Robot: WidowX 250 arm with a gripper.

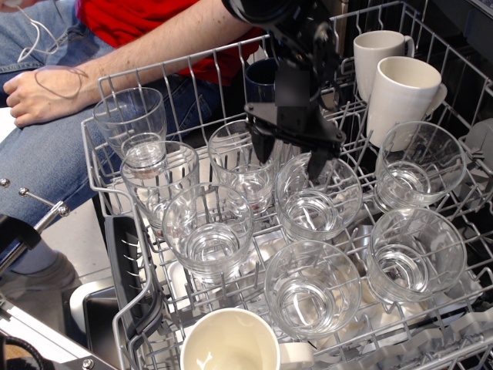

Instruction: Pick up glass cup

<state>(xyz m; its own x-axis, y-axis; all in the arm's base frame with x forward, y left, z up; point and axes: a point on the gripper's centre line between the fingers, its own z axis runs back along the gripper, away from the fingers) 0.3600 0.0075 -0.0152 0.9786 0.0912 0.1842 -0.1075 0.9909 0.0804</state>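
Several clear wide glass cups stand mouth-up in a grey wire dish rack (98, 179). One glass cup (318, 202) sits in the middle of the rack, right under my black gripper (290, 158). The gripper is open and comes down from the back. Its right finger (319, 165) dips at the cup's mouth by the back rim. Its left finger (259, 145) stands at the mouth of a narrower glass (243, 163) to the left. Nothing is held. More wide cups stand at the front (312, 289), at the right (416, 254) and at the back right (420, 166).
Two white mugs (402, 91) (377, 46) stand at the rack's back right, and another white mug (229, 343) at the front. A dark cup (260, 73) sits behind the gripper. More glasses (208, 231) (129, 116) fill the left. A person's forearm (85, 73) rests behind the rack.
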